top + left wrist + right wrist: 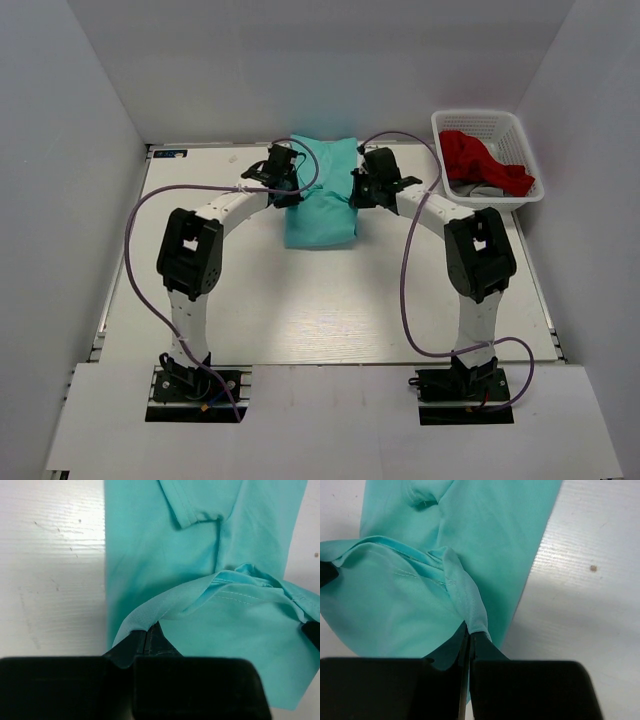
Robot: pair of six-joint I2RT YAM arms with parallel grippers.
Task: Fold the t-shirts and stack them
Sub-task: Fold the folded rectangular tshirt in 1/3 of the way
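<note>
The teal t-shirt [320, 205] lies on the white desk [300, 300], towards its far edge and about midway across, folded into a narrow upright rectangle. Both arms reach in over it from either side.

The left tool [147, 636] is clenched on the shirt's left edge. From its wrist camera I see a thin ridge of teal cloth pinched between the closed black fingers and lifted off the layers below. A hemmed sleeve edge lies flat further up the cloth.

The right tool [470, 632] is likewise clenched, grasping the opposite edge of the same shirt. A twisted fold of fabric rises into its closed fingers, and a stitched hem runs across the raised part. Between the two tools the lifted cloth forms a loose flap over the flat layers underneath.

The red t-shirt [482, 160] sits crumpled in the white lattice basket [478, 116] at the far right corner of the desk, close beside the right arm.
</note>
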